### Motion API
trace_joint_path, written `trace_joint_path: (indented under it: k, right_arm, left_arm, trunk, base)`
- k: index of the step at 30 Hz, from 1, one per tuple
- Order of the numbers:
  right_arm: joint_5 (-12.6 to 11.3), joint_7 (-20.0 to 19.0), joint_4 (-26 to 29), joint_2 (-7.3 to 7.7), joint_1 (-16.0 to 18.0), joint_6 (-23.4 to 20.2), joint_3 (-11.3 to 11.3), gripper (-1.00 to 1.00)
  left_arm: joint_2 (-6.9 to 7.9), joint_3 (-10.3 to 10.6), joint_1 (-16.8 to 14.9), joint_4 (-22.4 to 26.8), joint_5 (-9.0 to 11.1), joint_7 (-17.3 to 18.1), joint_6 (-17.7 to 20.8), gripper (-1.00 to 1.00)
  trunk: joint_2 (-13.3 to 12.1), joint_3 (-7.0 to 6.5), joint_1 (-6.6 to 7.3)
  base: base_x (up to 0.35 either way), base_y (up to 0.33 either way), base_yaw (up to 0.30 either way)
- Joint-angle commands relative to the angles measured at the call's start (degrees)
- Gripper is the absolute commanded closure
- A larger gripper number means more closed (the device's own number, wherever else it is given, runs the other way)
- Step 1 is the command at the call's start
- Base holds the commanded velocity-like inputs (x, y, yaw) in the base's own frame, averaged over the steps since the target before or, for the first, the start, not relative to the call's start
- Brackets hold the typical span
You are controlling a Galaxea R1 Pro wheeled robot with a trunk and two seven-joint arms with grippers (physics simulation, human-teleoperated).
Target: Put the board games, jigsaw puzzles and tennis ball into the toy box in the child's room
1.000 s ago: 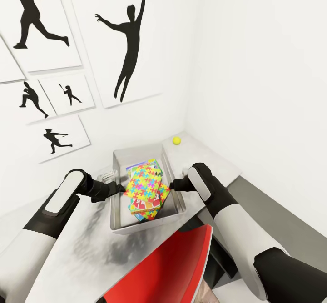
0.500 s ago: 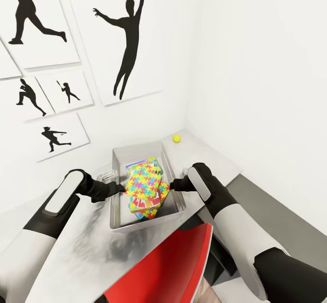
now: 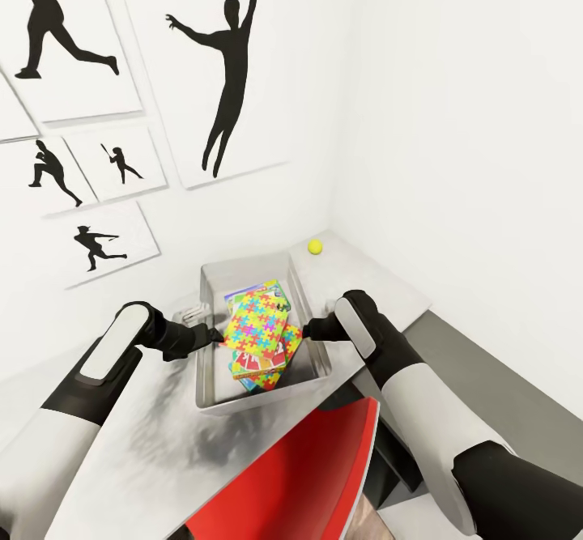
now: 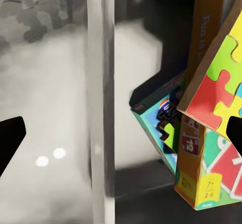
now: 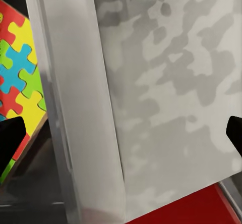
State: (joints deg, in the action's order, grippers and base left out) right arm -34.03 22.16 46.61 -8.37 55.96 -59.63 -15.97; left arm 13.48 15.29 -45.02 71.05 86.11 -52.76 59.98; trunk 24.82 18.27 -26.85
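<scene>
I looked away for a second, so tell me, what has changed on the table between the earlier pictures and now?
Almost nothing. A second ago the whole head view shifted slightly, which is the camera moving, not the things. The left gripper and right gripper stay open either side of the toy box, the jigsaw puzzle still tops the pile inside, and the tennis ball remains on the table.

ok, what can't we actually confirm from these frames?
- How many board games sit in the toy box, head view: the top jigsaw puzzle covers the pile.
- Box floor: hidden by that pile.
- Left wrist view: the boxes' print is cut by the frame edge.
</scene>
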Motion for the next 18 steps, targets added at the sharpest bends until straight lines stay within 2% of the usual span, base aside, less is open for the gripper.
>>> trace_joint_path:
  k: [1, 2, 3, 4, 18]
  right_arm:
    - [-0.6, 0.6, 0.0, 0.02, 0.1, -0.1, -0.1, -1.00]
    - [-0.6, 0.6, 0.0, 0.02, 0.1, -0.1, -0.1, -1.00]
    - [-0.6, 0.6, 0.0, 0.02, 0.1, -0.1, -0.1, -1.00]
    - [-0.6, 0.6, 0.0, -0.02, 0.1, -0.1, -0.1, 1.00]
    - [-0.5, 0.8, 0.1, 0.02, 0.1, 0.0, -0.1, 1.00]
  left_arm:
    - [0.05, 0.1, -0.1, 0.1, 0.5, -0.6, 0.0, -1.00]
    - [0.05, 0.1, -0.1, 0.1, 0.5, -0.6, 0.0, 1.00]
    - [0.05, 0.1, -0.1, 0.1, 0.5, -0.6, 0.0, 1.00]
    - [0.05, 0.1, -0.1, 0.1, 0.5, -0.6, 0.0, 1.00]
    - [0.14, 0.0, -0.1, 1.0, 0.5, -0.6, 0.0, 1.00]
  trunk:
    - [0.1, 0.10, -0.03]
    - [0.1, 0.10, -0.03]
    - [0.1, 0.10, -0.03]
    - [0.1, 0.10, -0.03]
    - [0.1, 0.10, -0.03]
  base:
    - [0.000, 0.000, 0.000]
    - [0.000, 0.000, 0.000]
    - [0.000, 0.000, 0.000]
    - [0.000, 0.000, 0.000]
    - [0.000, 0.000, 0.000]
